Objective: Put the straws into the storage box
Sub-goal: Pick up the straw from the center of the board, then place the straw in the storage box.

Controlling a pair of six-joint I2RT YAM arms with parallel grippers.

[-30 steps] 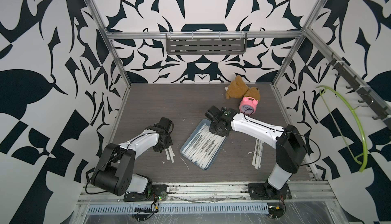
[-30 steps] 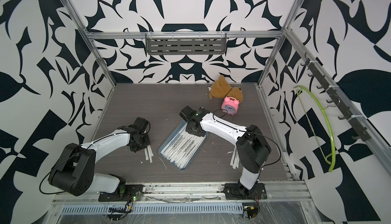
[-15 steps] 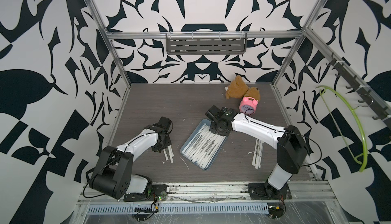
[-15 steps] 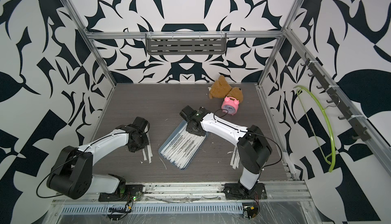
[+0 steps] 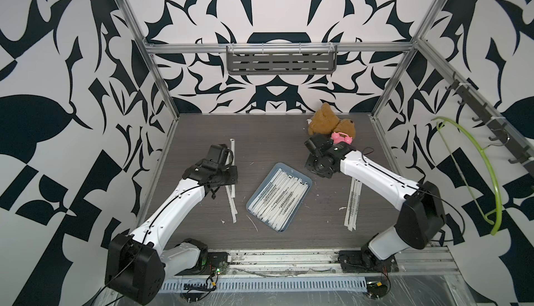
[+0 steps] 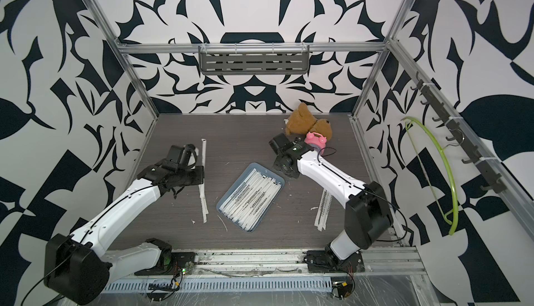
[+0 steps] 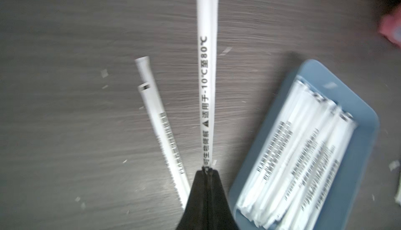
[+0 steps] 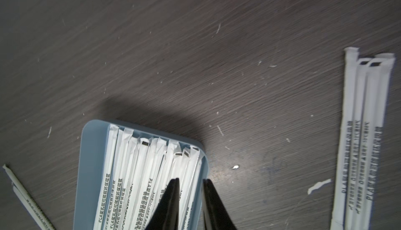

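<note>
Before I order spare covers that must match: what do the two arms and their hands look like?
The left arm and right arm are glossy white link shells between bulky black joint housings, with a thin black cable along each. The left hand and right hand end in plain matte black fingers tapering to narrow tips.

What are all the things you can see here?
straws: many, white, in box
straws: four, white, table right of box
straws: two, white, table left of box
straw: one, white, gripped, left of box
box: one, blue-grey, table middle
teddy: one, brown, back right
clock: one, pink, beside teddy
shelf: one, grey, back wall
hanger: one, green, right wall
left pincer: one, black, shut on straw
right pincer: one, black, open, by box corner
</note>
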